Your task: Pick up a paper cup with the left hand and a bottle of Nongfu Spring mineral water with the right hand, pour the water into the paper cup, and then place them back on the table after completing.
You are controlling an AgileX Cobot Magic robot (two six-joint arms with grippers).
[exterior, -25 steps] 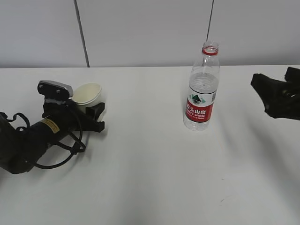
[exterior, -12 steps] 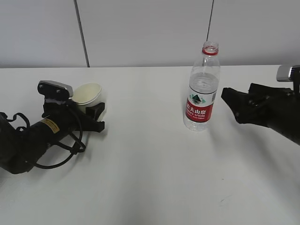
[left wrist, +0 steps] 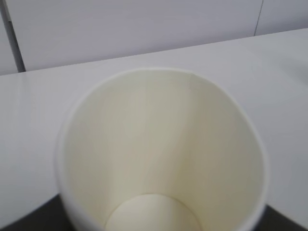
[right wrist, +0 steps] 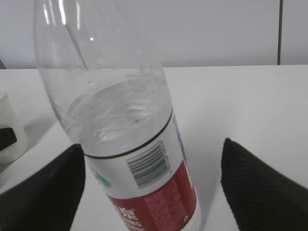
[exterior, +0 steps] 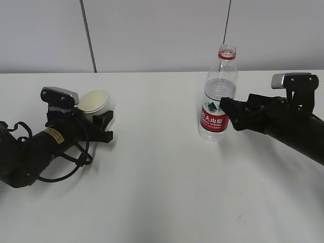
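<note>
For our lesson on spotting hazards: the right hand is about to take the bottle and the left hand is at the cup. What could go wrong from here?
1. The bottle has no cap, so a knock from the right hand might tip it and spill water.
2. The right hand's fingers stand wide of the bottle; a hard squeeze may push water out of the open top.
3. The cup leans at the left hand, so a pour could miss it.

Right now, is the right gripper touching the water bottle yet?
Apart. The right wrist view shows the bottle between the open fingers of the right gripper, with white table visible in the gap on the right-hand side.
</note>
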